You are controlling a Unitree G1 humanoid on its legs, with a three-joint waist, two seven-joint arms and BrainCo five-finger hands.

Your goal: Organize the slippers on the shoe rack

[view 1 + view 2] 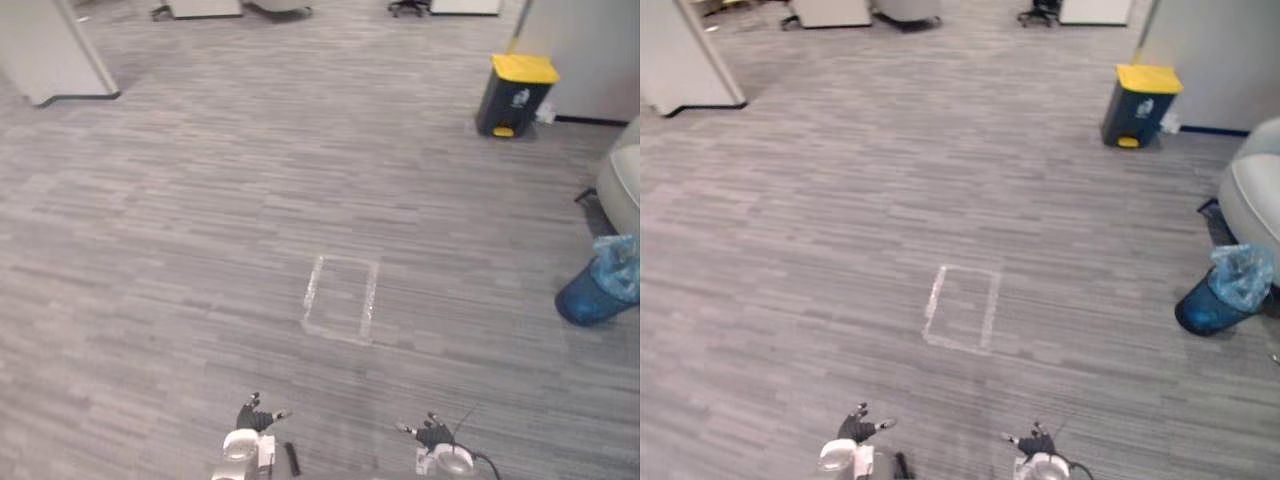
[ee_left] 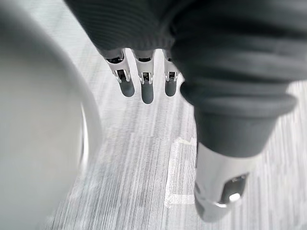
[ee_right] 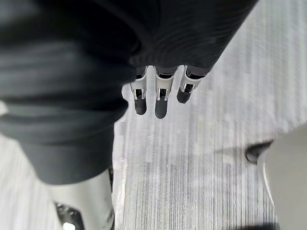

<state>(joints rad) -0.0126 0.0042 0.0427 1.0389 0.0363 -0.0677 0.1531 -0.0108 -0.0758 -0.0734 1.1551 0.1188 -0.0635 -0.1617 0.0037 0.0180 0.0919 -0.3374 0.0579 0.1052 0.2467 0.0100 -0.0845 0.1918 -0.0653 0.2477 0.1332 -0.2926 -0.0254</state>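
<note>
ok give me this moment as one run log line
left hand: open, empty | right hand: open, empty | ahead: white tape rectangle on grey carpet floor | right: yellow-lidded dark bin, blue bag-lined bin

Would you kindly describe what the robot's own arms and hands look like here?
The left robot hand and the right robot hand both have slim silver fingers with dark rounded tips and a thick silver thumb; a dark ribbed cover wraps each hand's back and wrist, on silver-grey arms.

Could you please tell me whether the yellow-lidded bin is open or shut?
Shut: the yellow lid lies flat over the top of the dark bin, which stands upright.
</note>
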